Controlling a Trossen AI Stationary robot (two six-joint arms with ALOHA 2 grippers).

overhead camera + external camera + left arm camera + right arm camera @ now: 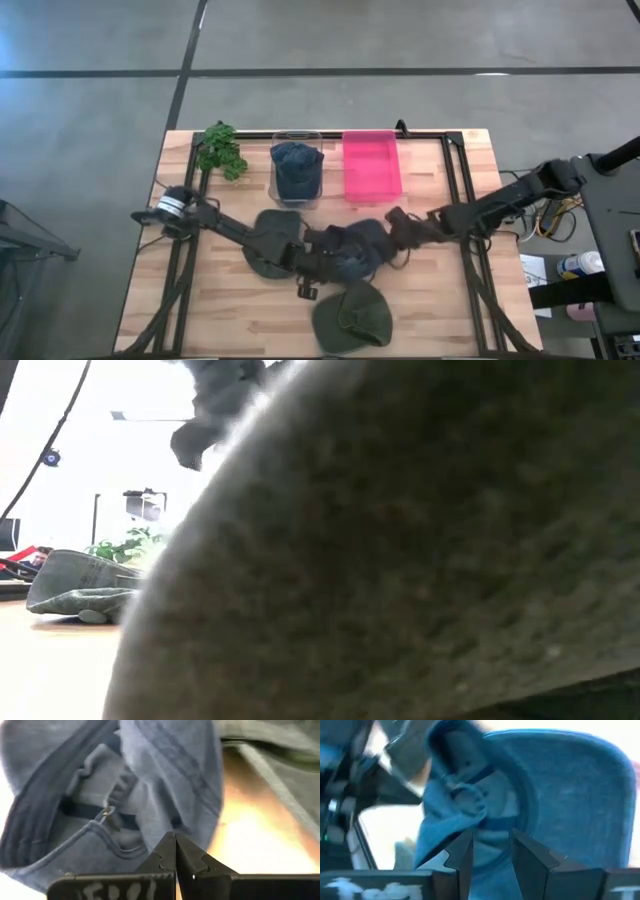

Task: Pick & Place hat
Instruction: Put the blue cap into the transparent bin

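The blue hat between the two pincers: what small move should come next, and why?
Probably the right pincer should move in a little and close on the blue hat. Its fingers stand apart, short of the fabric, while the left pincer is shut on the hat's edge. The clear bin already holds a blue hat; the pink bin looks empty.

No text, label, brand or number could be read anywhere. Pale handwritten marks stood on the dark plate (112,889) at the bottom of the left wrist view and on the like plate (375,887) in the right wrist view, both illegible.
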